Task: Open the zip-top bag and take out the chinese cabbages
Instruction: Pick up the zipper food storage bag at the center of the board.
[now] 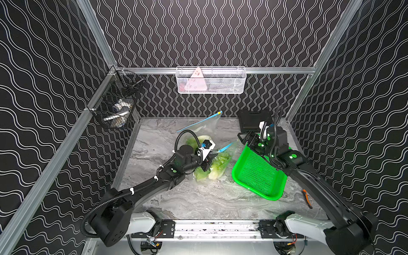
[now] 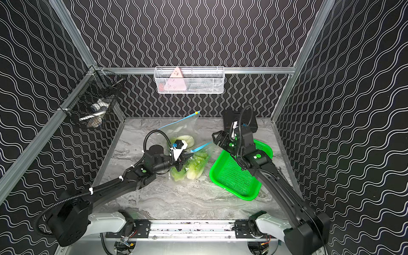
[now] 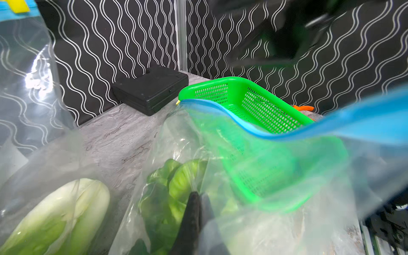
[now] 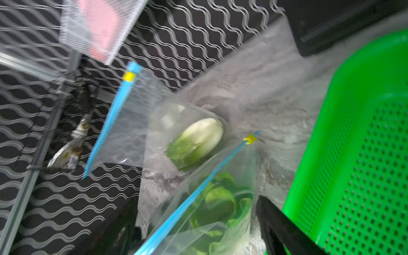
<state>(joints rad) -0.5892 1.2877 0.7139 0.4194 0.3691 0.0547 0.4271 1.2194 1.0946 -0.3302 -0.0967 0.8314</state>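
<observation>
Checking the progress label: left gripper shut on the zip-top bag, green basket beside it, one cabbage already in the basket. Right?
Not quite. What shows of the green basket is bare in both top views, and the cabbages lie inside bag plastic. The rest holds: the left gripper is shut on the zip-top bag, with the basket beside it.

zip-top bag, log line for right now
left claw: shut on clear blue-zipped plastic bag | right claw: open, empty | green chinese cabbages: inside bag
</observation>
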